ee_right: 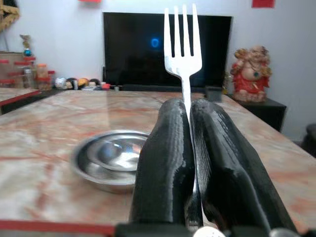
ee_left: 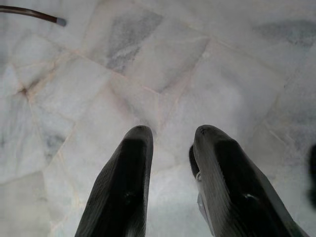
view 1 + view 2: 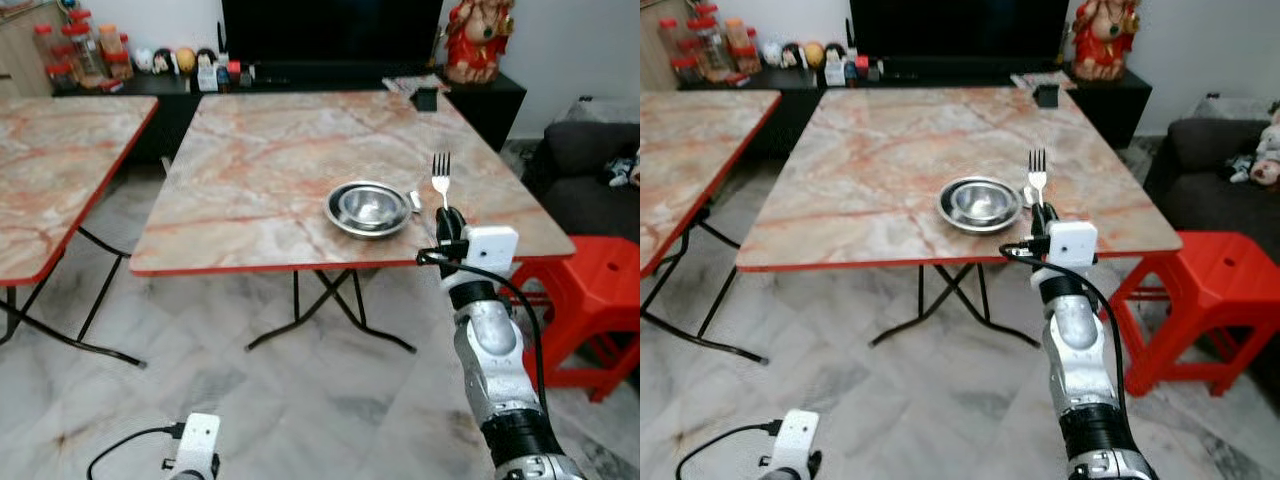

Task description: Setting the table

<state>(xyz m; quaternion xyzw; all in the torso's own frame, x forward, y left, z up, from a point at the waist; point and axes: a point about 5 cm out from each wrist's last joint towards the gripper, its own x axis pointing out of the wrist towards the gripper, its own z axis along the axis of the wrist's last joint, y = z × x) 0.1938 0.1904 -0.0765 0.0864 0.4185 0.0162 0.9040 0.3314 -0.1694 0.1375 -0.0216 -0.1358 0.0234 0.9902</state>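
Two long black fingers of the right gripper [image 1: 190, 163] clamp a silver fork [image 1: 182, 44] upright, tines up, at the marble-topped table's [image 3: 260, 170] front edge. Stacked steel bowls [image 3: 368, 207] sit just left. Left gripper [image 2: 170, 182] hangs parted.

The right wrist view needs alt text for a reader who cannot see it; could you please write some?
The right gripper holds a silver fork upright, tines up, pinched between its two black fingers. Beyond it, a steel bowl sits in a steel plate on a marble-patterned table with a red edge. A dark television and a red figurine stand against the far wall.
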